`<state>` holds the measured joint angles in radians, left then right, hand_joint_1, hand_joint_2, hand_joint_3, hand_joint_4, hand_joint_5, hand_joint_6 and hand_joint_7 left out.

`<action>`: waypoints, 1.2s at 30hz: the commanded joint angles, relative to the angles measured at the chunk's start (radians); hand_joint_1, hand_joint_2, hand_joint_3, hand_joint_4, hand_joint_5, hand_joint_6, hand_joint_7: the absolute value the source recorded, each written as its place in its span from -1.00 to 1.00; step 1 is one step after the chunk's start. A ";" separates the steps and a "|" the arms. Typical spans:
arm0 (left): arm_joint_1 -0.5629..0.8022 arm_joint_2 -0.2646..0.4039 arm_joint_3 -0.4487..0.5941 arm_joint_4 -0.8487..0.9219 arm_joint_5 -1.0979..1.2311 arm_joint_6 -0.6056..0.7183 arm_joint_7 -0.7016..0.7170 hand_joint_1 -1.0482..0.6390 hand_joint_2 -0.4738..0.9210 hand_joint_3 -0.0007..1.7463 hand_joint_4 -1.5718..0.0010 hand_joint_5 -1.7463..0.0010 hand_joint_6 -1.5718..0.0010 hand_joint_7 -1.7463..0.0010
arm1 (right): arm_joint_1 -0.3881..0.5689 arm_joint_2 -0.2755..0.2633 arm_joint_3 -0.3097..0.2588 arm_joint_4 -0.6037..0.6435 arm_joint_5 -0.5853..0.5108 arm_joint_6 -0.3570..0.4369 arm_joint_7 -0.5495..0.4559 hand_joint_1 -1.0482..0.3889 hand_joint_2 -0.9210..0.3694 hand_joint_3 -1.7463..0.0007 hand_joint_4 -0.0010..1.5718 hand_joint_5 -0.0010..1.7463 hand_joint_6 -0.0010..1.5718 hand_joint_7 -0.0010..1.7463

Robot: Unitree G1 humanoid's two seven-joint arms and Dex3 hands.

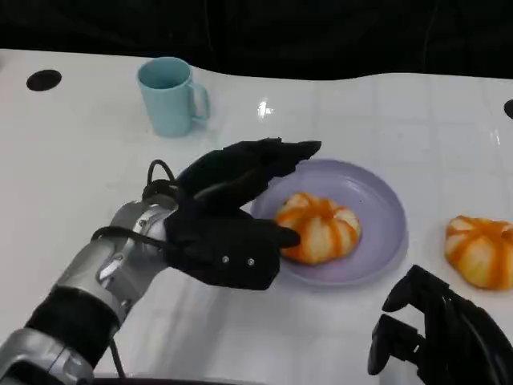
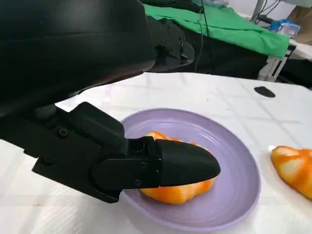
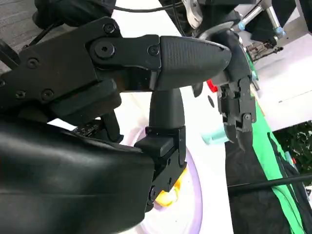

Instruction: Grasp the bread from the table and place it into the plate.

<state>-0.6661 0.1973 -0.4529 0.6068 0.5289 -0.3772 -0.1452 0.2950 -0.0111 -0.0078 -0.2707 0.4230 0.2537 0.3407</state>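
So the bread (image 1: pixel 319 228) is sitting inside the purple plate (image 1: pixel 381 200) now, a bit toward the near-left side of it. My left robot hand (image 1: pixel 232 212) is above it, clear of it: thumb hovering over the bread's left side, the other fingers arched over the plate's back-left rim and spread apart. Looks to me like it's let go.

What worries me: if I pull back low and fast, the thumb could drag the bread toward the rim or nudge the whole plate across the tabletop (image 1: pixel 72 176). I'd lift up first, then retreat left.

Room-wise, the teal mug (image 1: pixel 170 95) is behind and to the left, well apart, so the way out is fine. There's a second bread (image 1: pixel 481 250) right of the plate, near the picture's edge. My right robot hand (image 1: pixel 437 337) is parked low by the near edge, fingers curled, holding nothing as far as I can see.
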 commanded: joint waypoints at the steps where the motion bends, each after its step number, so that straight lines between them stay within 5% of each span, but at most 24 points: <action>1: 0.077 0.040 0.039 -0.087 -0.056 -0.011 -0.042 -0.86 1.00 -0.35 0.90 0.94 0.86 0.95 | -0.004 -0.013 -0.011 0.000 0.007 0.000 -0.001 -0.29 -0.99 0.40 0.00 1.00 -0.38 1.00; 14: 0.260 0.085 0.106 -0.219 -0.073 -0.091 0.023 -0.67 1.00 -0.39 0.70 0.79 0.72 0.90 | -0.009 -0.018 -0.014 0.004 0.008 0.003 0.001 -0.29 -1.00 0.42 0.00 1.00 -0.38 1.00; 23: 0.380 0.036 0.184 -0.158 -0.180 -0.281 0.117 -0.55 1.00 -0.50 0.53 0.08 0.34 0.86 | -0.012 -0.017 -0.012 0.007 0.008 0.001 0.001 -0.29 -1.00 0.42 -0.01 1.00 -0.38 1.00; 32: 0.483 -0.032 0.240 -0.141 -0.350 -0.395 0.093 -0.39 1.00 -0.59 0.39 -0.26 0.07 0.76 | -0.010 -0.019 -0.013 0.003 0.012 0.007 0.002 -0.29 -1.00 0.43 -0.01 1.00 -0.39 1.00; 34: 0.506 -0.037 0.250 -0.157 -0.371 -0.400 0.092 -0.39 1.00 -0.58 0.42 -0.45 0.03 0.68 | -0.008 -0.019 -0.012 0.000 0.012 0.006 0.001 -0.29 -1.00 0.43 -0.02 1.00 -0.40 1.00; 36: 0.526 -0.041 0.259 -0.180 -0.396 -0.385 0.082 -0.40 1.00 -0.57 0.48 -0.75 0.17 0.28 | -0.006 -0.016 -0.012 -0.003 0.014 0.008 -0.002 -0.29 -1.00 0.43 -0.02 1.00 -0.40 1.00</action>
<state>-0.1670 0.1532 -0.2178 0.4529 0.1730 -0.7624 -0.0434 0.2870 -0.0186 -0.0113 -0.2593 0.4229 0.2553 0.3408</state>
